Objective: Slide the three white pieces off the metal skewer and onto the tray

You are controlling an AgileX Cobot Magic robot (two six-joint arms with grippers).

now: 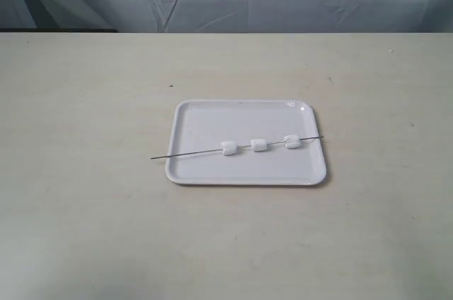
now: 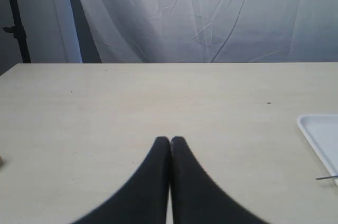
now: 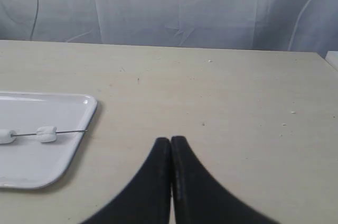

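Both grippers are clenched on nothing. The left gripper (image 2: 170, 140) has its two dark fingers pressed tip to tip above the bare table (image 2: 105, 108), and the right gripper (image 3: 170, 140) shows the same closed, empty pair. Neither touches a task object.

The tray (image 1: 212, 119) lies flat near the middle of the table. It is white and rectangular, with rounded corners and a low raised rim. The metal skewer (image 1: 198, 152), a very thin dark rod, lies across it lengthwise on a slight slant. In the exterior view its left tip juts well past the tray's rim over the table, and its right tip ends just beyond the opposite rim.

The three white pieces (image 1: 259, 145) are threaded on the rod and spaced apart. One is near the tray's middle, one to its left, and one close to the right rim. Each is small, soft-edged and roughly cube-shaped. They seem to rest on the tray floor, though the exterior view is too coarse to be sure. The tray sits well apart from both grippers.
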